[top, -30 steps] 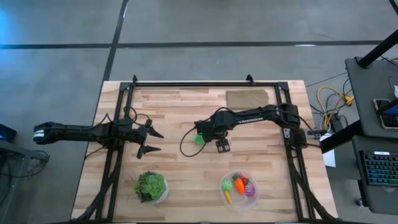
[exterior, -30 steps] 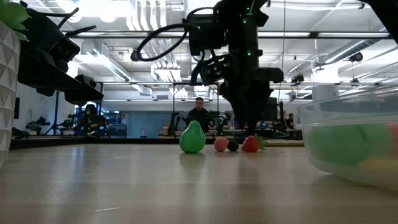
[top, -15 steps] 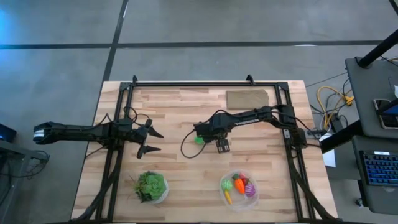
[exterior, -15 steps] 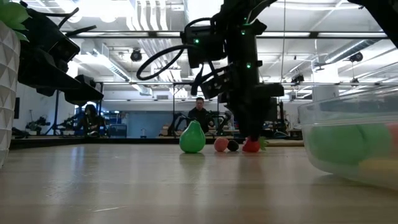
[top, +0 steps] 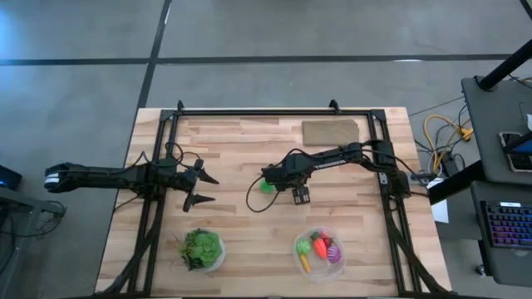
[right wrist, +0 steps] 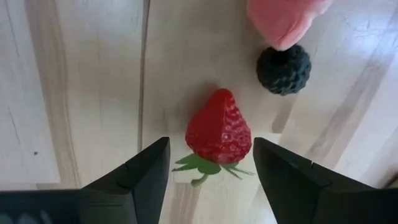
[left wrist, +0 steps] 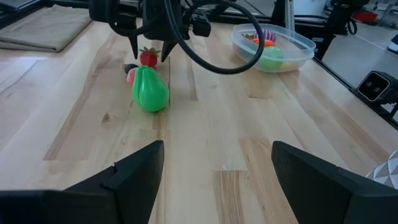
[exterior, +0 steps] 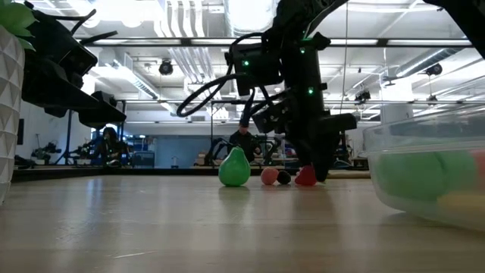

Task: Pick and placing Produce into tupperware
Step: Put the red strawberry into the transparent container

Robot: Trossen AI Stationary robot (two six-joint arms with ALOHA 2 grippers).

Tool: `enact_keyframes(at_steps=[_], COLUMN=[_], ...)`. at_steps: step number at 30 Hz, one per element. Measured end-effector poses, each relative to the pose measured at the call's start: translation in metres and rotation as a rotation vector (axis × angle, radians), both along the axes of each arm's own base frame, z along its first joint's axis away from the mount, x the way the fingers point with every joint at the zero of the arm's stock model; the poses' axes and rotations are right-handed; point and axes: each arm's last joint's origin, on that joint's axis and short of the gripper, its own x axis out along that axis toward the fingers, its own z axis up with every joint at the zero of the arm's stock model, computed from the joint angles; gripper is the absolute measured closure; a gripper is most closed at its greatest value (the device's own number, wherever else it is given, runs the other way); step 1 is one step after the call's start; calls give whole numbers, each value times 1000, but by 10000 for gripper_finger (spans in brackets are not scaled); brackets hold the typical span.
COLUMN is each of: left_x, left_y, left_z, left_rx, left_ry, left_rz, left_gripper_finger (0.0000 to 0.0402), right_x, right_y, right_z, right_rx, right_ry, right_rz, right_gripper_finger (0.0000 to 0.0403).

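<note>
Several pieces already sit in the round clear plastic tupperware. Right gripper hangs open, empty, straddling the small red toy strawberry (pear, berries still on the desk).

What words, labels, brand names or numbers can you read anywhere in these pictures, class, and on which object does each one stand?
None can be read.
The right arm carries pale lettering along its link in the high view, too small and blurred to read.
The strawberry, the green pear and the tupperware carry no print.
</note>
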Motion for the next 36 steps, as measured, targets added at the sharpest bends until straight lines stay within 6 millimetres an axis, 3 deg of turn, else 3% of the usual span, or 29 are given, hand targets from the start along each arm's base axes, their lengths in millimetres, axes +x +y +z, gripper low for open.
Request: enact_keyframes(at_steps=[6, 16, 21, 25, 29, 32, 36], left_x=[0, 0, 0, 0, 0, 0, 0], left_y=[0, 0, 0, 0, 0, 0, 0], left_z=[0, 0, 0, 0, 0, 0, 0], left_rx=[0, 0, 0, 0, 0, 0, 0], left_ry=[0, 0, 0, 0, 0, 0, 0], left_rz=[0, 0, 0, 0, 0, 0, 0], left_gripper_finger=[118, 118, 118, 118, 118, 118, 118], right_x=[1, 2, 1, -3, -12, -28, -55], right_y=[0, 0, 1, 5, 16, 35, 78], right_z=[0, -1, 4, 29, 67, 97, 125], right_rx=[-4, -9, 12, 38, 60, 138, 173], right_ry=[-18, -43, -34, -80, -175, -203, -219], right_rz=[-30, -89, -142, -227, -316, -403, -494], right_gripper_finger=[197, 272, 273, 266, 270, 271, 269])
